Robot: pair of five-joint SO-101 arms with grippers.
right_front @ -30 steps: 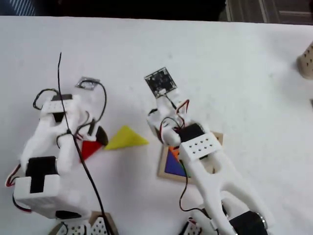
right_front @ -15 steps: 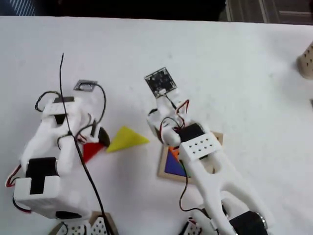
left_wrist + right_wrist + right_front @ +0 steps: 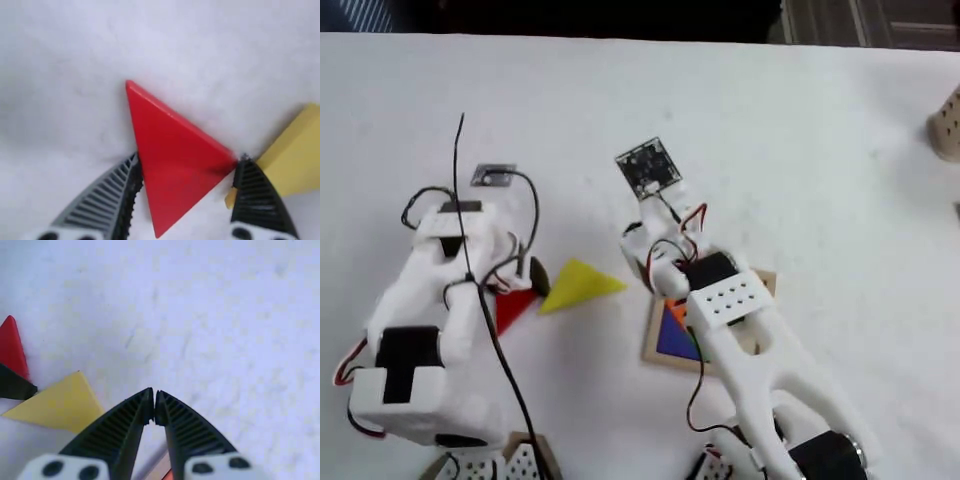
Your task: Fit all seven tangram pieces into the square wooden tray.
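Pinching the flat red triangular piece [image 3: 175,165] between the fingers of the left gripper [image 3: 190,165], flat on the white table [image 3: 800,150], just beside the flat yellow triangular piece [image 3: 578,282]. Holding the right gripper [image 3: 154,407] closed and empty by the far left corner of the square wooden tray [image 3: 655,352], near the middle of the table. Showing a blue piece [image 3: 675,337] inside the tray.

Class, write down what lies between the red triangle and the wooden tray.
The yellow triangle lies between the red triangle and the wooden tray, flat on the white table, as the high view shows.
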